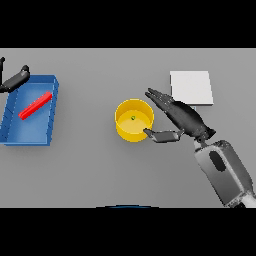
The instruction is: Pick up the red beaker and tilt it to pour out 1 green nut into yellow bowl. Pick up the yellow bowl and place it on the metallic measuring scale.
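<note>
The yellow bowl [134, 120] stands at the middle of the table with one small green nut [133, 118] inside. My right hand [181, 119] is open just to its right, straight fingers reaching along the far right rim and the thumb by the near right side. The red beaker [35, 105] lies on its side in a blue tray [47, 135] at the left. A pale square measuring scale [191, 88] lies behind my right hand. At the far left edge, over the tray's back corner, is my left hand [14, 79].
The blue tray's raised walls take up the left of the table. My right forearm [225, 172] comes in from the lower right.
</note>
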Robot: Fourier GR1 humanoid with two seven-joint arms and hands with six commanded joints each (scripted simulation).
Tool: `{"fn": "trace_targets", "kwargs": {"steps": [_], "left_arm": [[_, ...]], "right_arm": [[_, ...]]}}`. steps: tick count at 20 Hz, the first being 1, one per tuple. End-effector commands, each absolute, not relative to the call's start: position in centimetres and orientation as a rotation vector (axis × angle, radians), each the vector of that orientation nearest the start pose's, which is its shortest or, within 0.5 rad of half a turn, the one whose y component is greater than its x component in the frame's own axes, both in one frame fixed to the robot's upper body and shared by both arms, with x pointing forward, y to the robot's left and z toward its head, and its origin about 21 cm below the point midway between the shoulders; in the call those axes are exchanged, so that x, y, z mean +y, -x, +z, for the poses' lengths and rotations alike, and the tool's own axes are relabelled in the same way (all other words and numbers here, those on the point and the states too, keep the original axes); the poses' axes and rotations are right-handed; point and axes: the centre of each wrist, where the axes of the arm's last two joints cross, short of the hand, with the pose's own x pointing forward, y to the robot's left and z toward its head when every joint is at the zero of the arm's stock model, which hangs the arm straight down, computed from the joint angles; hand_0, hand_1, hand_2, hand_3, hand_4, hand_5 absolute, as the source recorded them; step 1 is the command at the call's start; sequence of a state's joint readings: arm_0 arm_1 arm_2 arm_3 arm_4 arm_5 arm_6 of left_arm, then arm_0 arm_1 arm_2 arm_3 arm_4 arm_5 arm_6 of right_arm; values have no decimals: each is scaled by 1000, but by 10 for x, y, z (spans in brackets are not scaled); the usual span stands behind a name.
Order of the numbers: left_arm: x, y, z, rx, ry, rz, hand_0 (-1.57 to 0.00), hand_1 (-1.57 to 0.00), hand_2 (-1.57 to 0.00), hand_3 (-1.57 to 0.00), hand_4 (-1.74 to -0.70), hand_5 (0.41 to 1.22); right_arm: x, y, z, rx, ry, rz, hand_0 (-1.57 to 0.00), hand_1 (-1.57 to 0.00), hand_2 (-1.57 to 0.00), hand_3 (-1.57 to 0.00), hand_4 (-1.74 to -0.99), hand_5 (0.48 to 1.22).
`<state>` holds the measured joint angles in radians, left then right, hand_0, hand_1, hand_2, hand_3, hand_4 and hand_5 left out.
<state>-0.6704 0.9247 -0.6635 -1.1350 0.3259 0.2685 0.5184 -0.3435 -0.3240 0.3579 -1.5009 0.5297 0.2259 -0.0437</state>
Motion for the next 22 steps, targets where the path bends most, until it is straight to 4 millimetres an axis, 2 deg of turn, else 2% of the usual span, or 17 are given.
{"fn": "trace_targets", "kwargs": {"steps": [1,5,7,9,12,13,22], "left_arm": [[334,-361,124,-1038,-734,-497,-1,-1,-1,0,-747,711],[335,-363,123,-1046,-723,-495,0,0,0,1,-754,714],[341,-361,120,-1051,-724,-493,0,0,1,1,-755,717],[338,-361,116,-1061,-710,-483,1,1,1,1,-762,720],[337,-362,119,-1079,-702,-472,1,1,1,1,-780,721],[341,-363,121,-1083,-700,-471,1,1,1,1,-783,722],[342,-363,119,-1083,-687,-466,1,1,1,1,-798,723]], "right_arm": [[-184,-308,66,-1640,274,1317,-1,1,1,1,-1230,620],[-171,-318,77,-1605,273,1554,0,1,1,1,-1234,620],[-162,-324,78,-1553,281,1647,1,1,1,1,-1226,632],[-155,-325,78,-1523,266,1728,1,1,1,1,-1212,638],[-151,-330,81,-1497,251,1800,1,1,1,1,-1214,648],[-152,-333,75,-1473,251,1825,1,1,1,1,-1217,651],[-137,-341,59,-1361,221,1949,1,1,1,1,-1265,680]]}}
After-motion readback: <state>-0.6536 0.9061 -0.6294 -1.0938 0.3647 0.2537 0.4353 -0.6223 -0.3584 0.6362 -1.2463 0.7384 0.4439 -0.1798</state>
